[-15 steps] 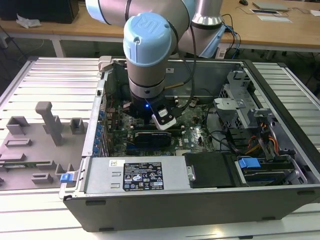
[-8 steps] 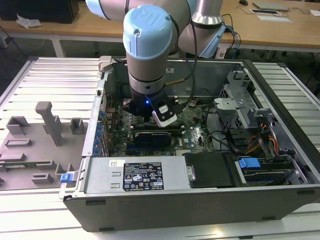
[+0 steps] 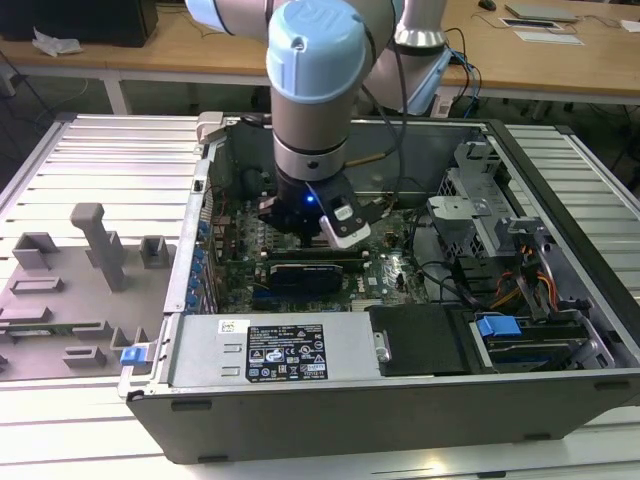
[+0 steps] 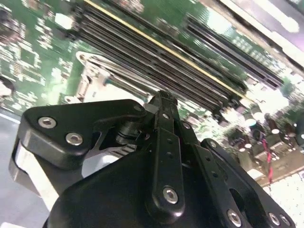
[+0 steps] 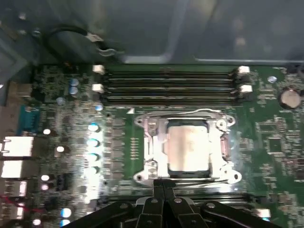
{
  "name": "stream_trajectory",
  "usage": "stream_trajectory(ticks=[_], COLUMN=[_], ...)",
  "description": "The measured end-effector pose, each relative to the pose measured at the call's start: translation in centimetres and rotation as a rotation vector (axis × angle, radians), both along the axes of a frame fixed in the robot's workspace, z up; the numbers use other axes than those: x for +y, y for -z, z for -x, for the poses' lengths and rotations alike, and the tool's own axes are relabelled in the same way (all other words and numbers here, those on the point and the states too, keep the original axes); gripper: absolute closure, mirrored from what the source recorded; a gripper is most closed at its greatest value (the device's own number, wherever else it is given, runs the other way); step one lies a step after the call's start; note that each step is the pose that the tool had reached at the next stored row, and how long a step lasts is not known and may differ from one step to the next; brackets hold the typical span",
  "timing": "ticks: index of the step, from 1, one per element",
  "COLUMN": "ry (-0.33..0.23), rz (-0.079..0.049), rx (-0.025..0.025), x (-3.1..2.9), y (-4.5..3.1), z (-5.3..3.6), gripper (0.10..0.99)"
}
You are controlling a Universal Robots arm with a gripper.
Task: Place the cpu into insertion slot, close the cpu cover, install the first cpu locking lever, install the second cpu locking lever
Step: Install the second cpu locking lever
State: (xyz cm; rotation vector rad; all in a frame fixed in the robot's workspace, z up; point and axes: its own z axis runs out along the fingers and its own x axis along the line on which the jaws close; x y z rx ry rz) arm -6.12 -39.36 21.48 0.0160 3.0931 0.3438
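Cpu (image 5: 188, 151) seated in insertion slot (image 5: 157, 153) — cpu cover (image 5: 219, 137) down; claw (image 5: 163, 188) fingertips together beside it.

The arm comes down from above, its pale blue-capped joint (image 3: 312, 45) nearest the camera and the silver wrist section pointing straight down in the exterior view. A small blue light glows on the dark wrist block. The gripper (image 5: 164, 184) hangs below it, its two black fingers (image 5: 158, 190) pressed flat together with no gap between them, holding nothing. In the second wrist view the gripper (image 4: 163, 100) narrows to a closed tip.
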Motion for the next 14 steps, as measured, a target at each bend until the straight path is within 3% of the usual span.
stream_trajectory(ticks=[3, 4, 6, 7, 12, 14], ry=[0.001, 0.001, 0.001, 0.001, 0.001, 0.001], rz=[0.010, 0.022, 0.034, 0.046, 0.066, 0.069], rx=[0.0021, 0.0024, 0.0025, 0.0025, 0.0026, 0.0026], x=[0.10, 0.48, 1.04, 1.85, 3.78, 4.18], y=[0.00, 0.00, 0.00, -0.01, 0.00, -0.08], z=[-1.00, -1.14, -1.23, -1.34, -1.74, -1.80], gripper=[0.980, 0.980, 0.980, 0.980, 0.980, 0.980])
